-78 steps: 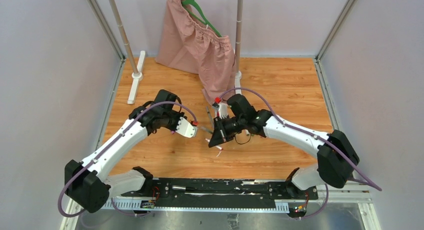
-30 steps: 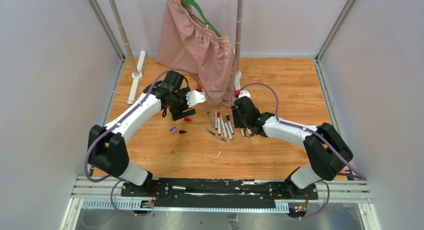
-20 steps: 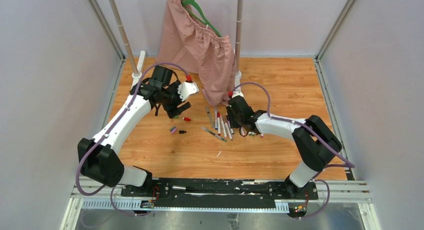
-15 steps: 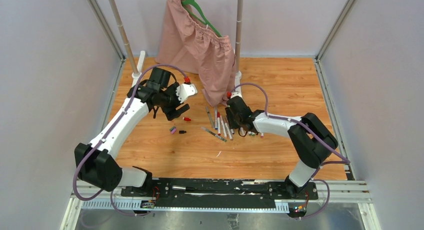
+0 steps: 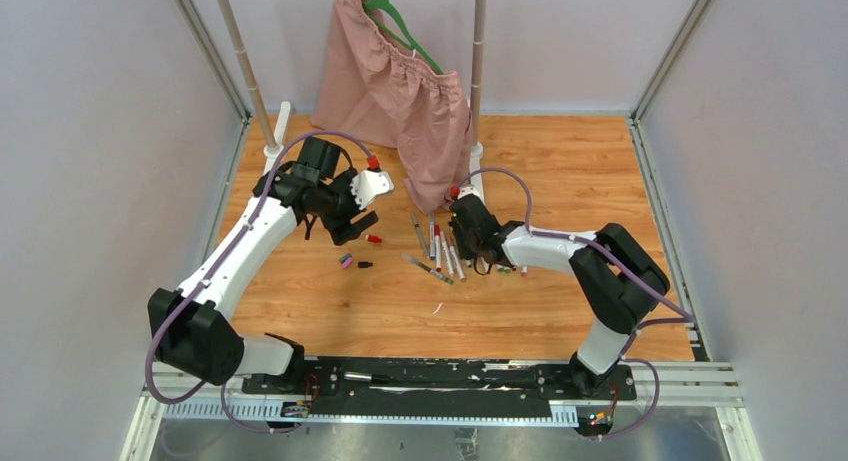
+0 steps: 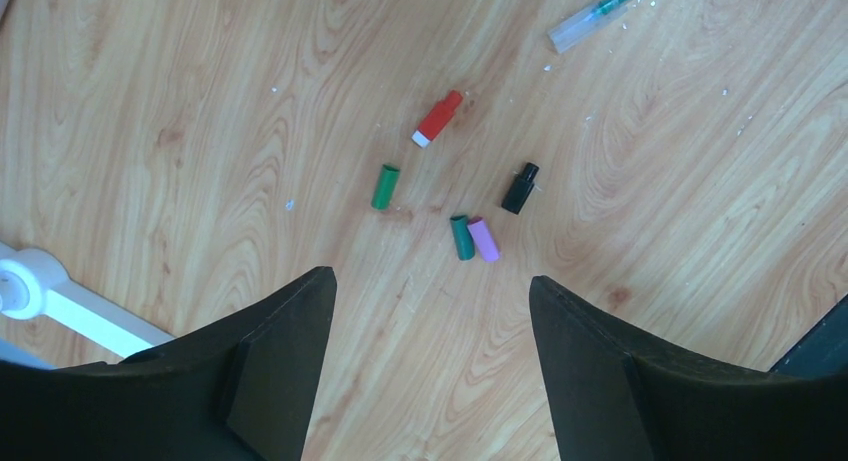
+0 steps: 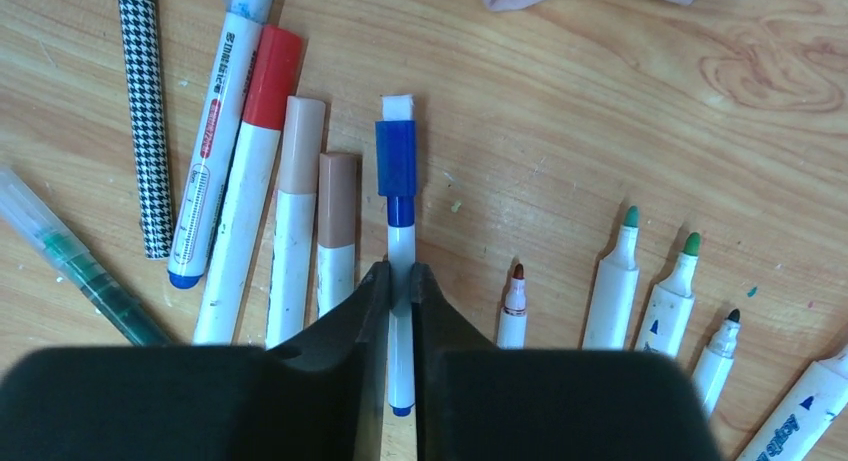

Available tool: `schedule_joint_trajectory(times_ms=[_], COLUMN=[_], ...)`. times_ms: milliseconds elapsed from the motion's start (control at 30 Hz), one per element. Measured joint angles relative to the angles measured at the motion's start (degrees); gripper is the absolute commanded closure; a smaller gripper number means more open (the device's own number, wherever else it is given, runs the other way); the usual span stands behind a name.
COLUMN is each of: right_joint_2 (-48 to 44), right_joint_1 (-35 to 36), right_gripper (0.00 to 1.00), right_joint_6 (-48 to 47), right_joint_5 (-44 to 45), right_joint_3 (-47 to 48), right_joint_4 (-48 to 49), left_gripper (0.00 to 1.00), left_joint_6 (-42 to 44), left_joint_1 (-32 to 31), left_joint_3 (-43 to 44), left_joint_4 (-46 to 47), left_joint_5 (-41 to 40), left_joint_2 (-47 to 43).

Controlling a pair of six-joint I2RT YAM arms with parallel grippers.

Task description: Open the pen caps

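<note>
Five pen caps (image 6: 461, 237) on wooden table (image 6: 200, 101)

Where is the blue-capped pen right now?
In the right wrist view, the blue-capped pen lies on the wood, its barrel pinched by the right hand, just right of the brown-capped pen and left of the uncapped orange-tipped marker.

Left arm (image 5: 240, 256) and right arm (image 5: 545, 247): white link shells, black joint housings. One purple cable (image 5: 497, 171) loops along each. Red knob (image 5: 372, 163) at each wrist. Left tool (image 6: 430, 281) and right tool (image 7: 400, 281): matte black fingers.
</note>
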Motion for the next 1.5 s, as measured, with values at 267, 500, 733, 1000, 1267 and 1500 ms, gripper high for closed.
schedule_joint_trajectory(times_ms=[267, 500, 733, 1000, 1267, 1500], right_joint_2=[-2.3, -14.1, -16.5, -12.1, -7.4, -4.6], right_joint_1=[0.1, 0.2, 1.2, 4.7, 6.4, 6.4], right_gripper=[1.0, 1.0, 1.0, 1.0, 1.0, 1.0], right_joint_6=[-0.1, -0.2, 1.5, 5.9, 10.7, 13.7], right_joint_5=[0.7, -8.8, -29.1, -42.7, -49.1, -53.2], right_joint_3=[-0.2, 1.3, 7.1, 15.2, 19.2, 20.8], right_joint_4=[-1.6, -6.2, -9.4, -11.6, -9.3, -7.3], left_gripper=[0.23, 0.24, 0.2, 0.24, 0.36, 0.45], left_joint_6=[0.5, 6.4, 25.5, 43.7, 50.2, 51.0], left_joint_1=[0.0, 0.0, -6.6, -17.3, -19.5, -19.5], left_joint_3=[0.0, 0.0, -4.9, -11.8, -13.4, -13.5], left_joint_4=[-1.2, -1.9, -1.9, -2.3, -2.1, -0.4], left_joint_5=[1.5, 5.9, 6.5, 3.9, -0.4, -2.7], left_joint_2=[-0.1, -4.5, -20.0, -26.4, -25.6, -23.9])
